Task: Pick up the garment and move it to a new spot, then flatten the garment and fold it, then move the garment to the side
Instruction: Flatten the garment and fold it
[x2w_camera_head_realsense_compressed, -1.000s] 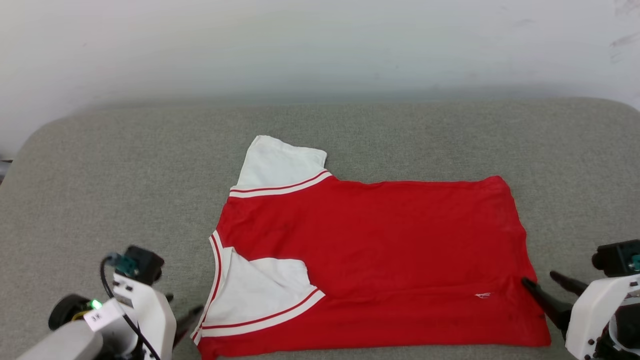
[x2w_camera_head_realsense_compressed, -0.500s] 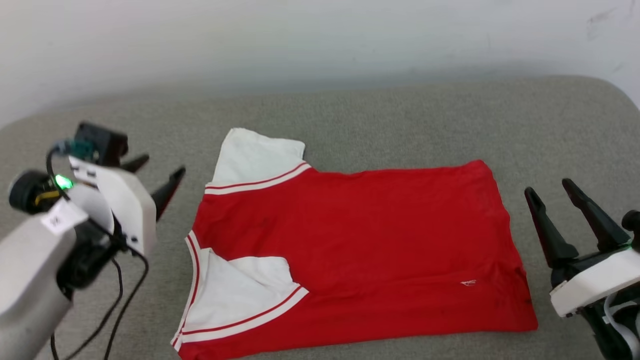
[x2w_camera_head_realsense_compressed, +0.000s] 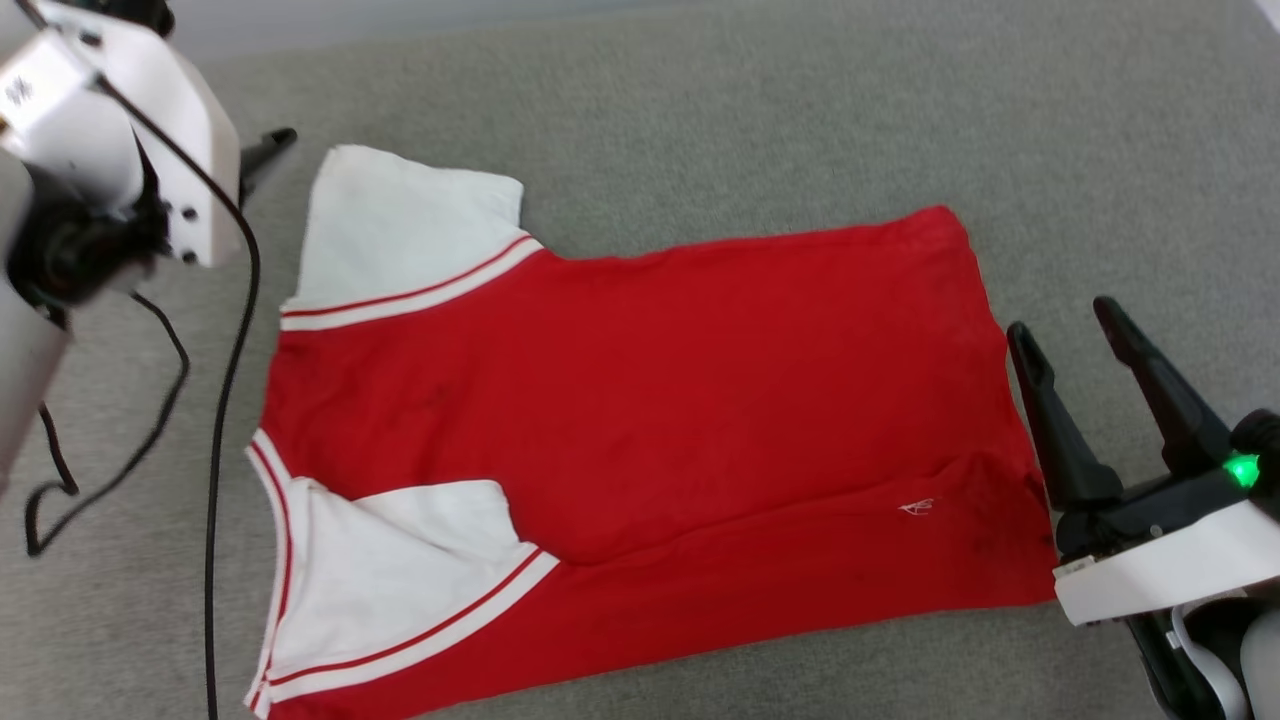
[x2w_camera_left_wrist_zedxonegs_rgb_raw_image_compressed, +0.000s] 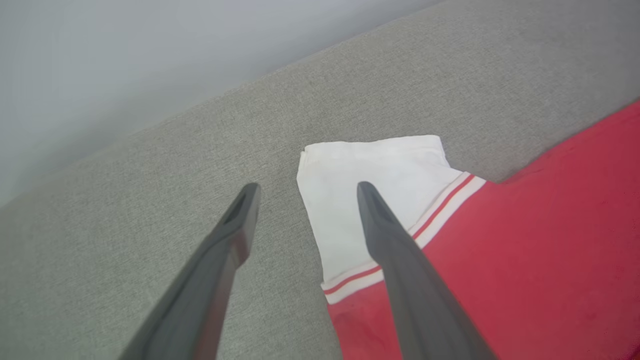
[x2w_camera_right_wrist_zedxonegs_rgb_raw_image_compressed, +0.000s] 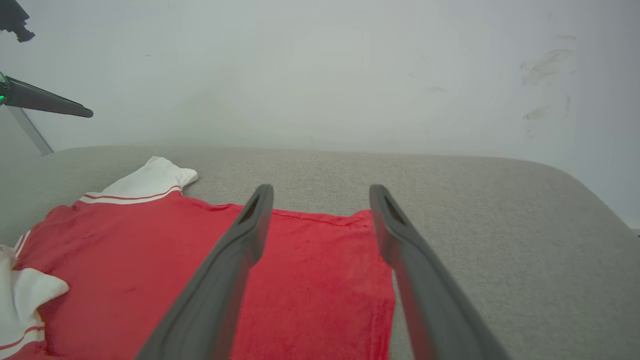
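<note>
Head view — red garment (x2w_camera_head_realsense_compressed: 650, 400) flat on coarse grey cushion (x2w_camera_head_realsense_compressed: 700, 110); left fingers (x2w_camera_head_realsense_compressed: 268, 146), right fingers (x2w_camera_head_realsense_compressed: 1050, 430) splayed, empty.

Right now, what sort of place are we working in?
Likely a lab or test bay, not a home: a grey fabric-covered padded surface with rounded corners, set against a plain pale wall with scuff marks, and the garment spread on it.

Left hand (x2w_camera_left_wrist_zedxonegs_rgb_raw_image_compressed: 308, 187) has white casing (x2w_camera_head_realsense_compressed: 150, 90) and black cable (x2w_camera_head_realsense_compressed: 211, 560); right hand (x2w_camera_head_realsense_compressed: 1062, 318), dark tapered fingers (x2w_camera_head_realsense_compressed: 1050, 420), green light (x2w_camera_head_realsense_compressed: 1243, 468).
</note>
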